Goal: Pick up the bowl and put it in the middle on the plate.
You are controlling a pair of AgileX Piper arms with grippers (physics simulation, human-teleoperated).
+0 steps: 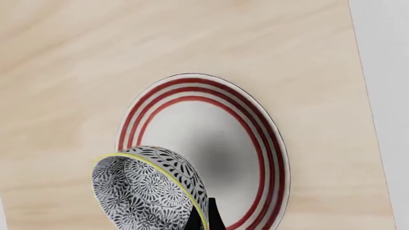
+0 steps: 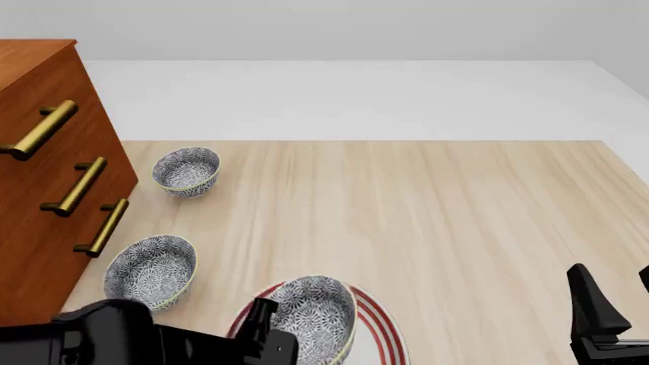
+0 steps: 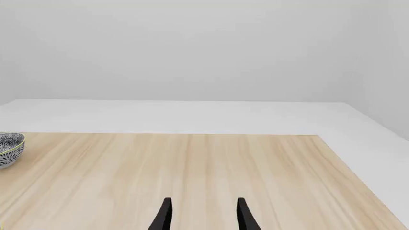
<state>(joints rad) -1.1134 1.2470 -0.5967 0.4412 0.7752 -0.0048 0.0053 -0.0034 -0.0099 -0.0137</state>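
The bowl (image 2: 316, 315), blue-grey floral with a yellowish rim, hangs tilted above the plate (image 2: 381, 325) near the table's front edge. My left gripper (image 2: 266, 318) is shut on the bowl's rim. In the left wrist view the bowl (image 1: 143, 189) fills the lower part of the picture, with one dark fingertip (image 1: 213, 215) on its rim and the red-ringed white plate (image 1: 259, 129) beneath it, the bowl's shadow falling in the plate's middle. My right gripper (image 2: 613, 293) stands open at the front right, its fingers (image 3: 164, 214) holding nothing.
Two look-alike bowls sit on the table's left side, one far (image 2: 187, 170) and one nearer (image 2: 152, 270). A wooden drawer cabinet (image 2: 41, 190) with brass handles stands at the left edge. The far bowl (image 3: 9, 147) also shows in the right wrist view.
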